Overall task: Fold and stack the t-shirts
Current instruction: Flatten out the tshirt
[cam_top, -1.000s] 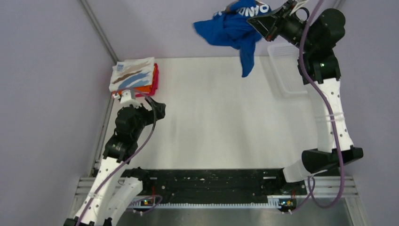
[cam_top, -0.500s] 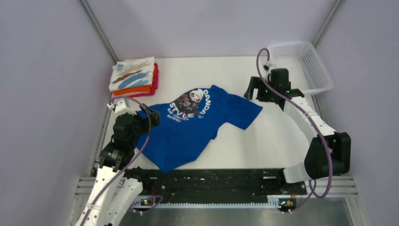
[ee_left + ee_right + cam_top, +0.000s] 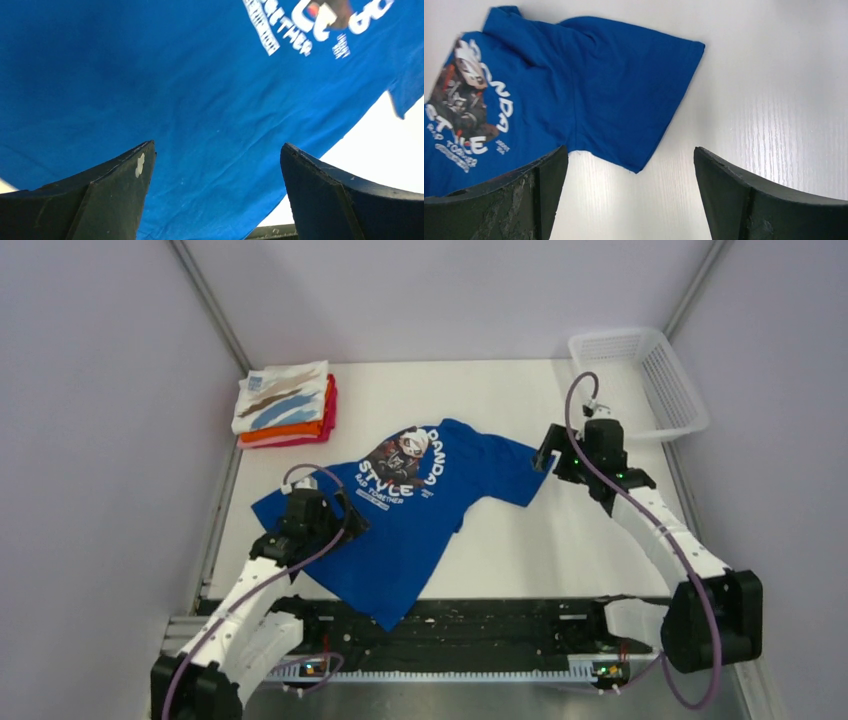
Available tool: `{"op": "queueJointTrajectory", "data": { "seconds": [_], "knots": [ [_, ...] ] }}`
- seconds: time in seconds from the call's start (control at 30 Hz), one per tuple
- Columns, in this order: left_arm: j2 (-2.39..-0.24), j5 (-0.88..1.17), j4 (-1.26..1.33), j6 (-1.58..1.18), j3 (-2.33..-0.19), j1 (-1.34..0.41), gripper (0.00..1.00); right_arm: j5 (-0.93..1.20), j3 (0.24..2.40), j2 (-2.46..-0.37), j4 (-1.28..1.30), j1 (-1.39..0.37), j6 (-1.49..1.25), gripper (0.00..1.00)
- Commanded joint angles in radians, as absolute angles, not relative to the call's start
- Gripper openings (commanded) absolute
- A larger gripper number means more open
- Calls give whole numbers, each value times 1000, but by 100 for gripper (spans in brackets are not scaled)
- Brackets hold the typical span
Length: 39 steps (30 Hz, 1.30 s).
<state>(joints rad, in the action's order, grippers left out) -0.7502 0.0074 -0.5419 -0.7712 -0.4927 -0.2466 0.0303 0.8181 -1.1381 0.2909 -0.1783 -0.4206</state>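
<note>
On the desk (image 3: 560, 540) the blue t-shirt (image 3: 400, 530) is now released and spread flat; the left end effector (image 3: 215, 150) and right end effector (image 3: 629, 152) are held wide, so folding is judged next.

The white tabletop (image 3: 560, 530) carries a royal-blue t-shirt (image 3: 410, 520) spread flat beneath the left end effector (image 3: 215, 150) with its sleeve just before the right end effector (image 3: 628, 150), a folded stack of t-shirts (image 3: 287, 405) beyond the left one and a mesh basket (image 3: 640, 380) beyond the right.

Overhead view wide; close wrist views share blue t-shirt (image 3: 410, 530)
</note>
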Motion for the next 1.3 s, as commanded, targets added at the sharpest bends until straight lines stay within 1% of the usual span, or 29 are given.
{"op": "queueJointTrajectory", "data": {
  "seconds": [0.0,0.1,0.17,0.3,0.43,0.57,0.67,0.73,0.8,0.87,1.0,1.1,1.2,1.27],
  "knots": [
    [-909,147,-279,-829,-431,-249,99,-8,868,-1284,212,-180,-421,94],
    [-1081,144,-171,-813,-457,-248,99,-64,928,-1424,203,-182,-400,94],
    [-1218,121,-177,-780,-548,-248,99,-72,987,-1528,214,-190,-366,94],
    [-1511,72,-215,-725,-729,-247,99,-158,1106,-1696,236,-223,-339,94],
    [-1750,54,-223,-646,-950,-248,98,-210,1159,-1783,242,-229,-341,94],
    [-1965,50,-309,-580,-1264,-249,98,-222,1171,-1829,219,-228,-333,93],
    [-2032,60,-387,-549,-1461,-249,98,-212,1196,-1861,225,-229,-316,91],
    [-1995,58,-392,-538,-1467,-249,98,-200,1208,-1877,235,-235,-310,89],
    [-1914,38,-405,-531,-1421,-249,98,-195,1213,-1883,261,-256,-317,87],
    [-1799,-9,-432,-530,-1333,-249,98,-215,1192,-1873,279,-282,-334,87],
    [-1503,-206,-518,-559,-1113,-247,98,-241,1125,-1839,296,-308,-396,87],
    [-1330,-346,-619,-619,-978,-236,98,-275,1083,-1803,313,-316,-427,87],
    [-1212,-387,-698,-715,-877,-201,98,-300,1060,-1770,327,-320,-435,87],
    [-1159,-371,-683,-751,-796,-174,96,-310,1055,-1759,343,-322,-441,87]
  ]
}}
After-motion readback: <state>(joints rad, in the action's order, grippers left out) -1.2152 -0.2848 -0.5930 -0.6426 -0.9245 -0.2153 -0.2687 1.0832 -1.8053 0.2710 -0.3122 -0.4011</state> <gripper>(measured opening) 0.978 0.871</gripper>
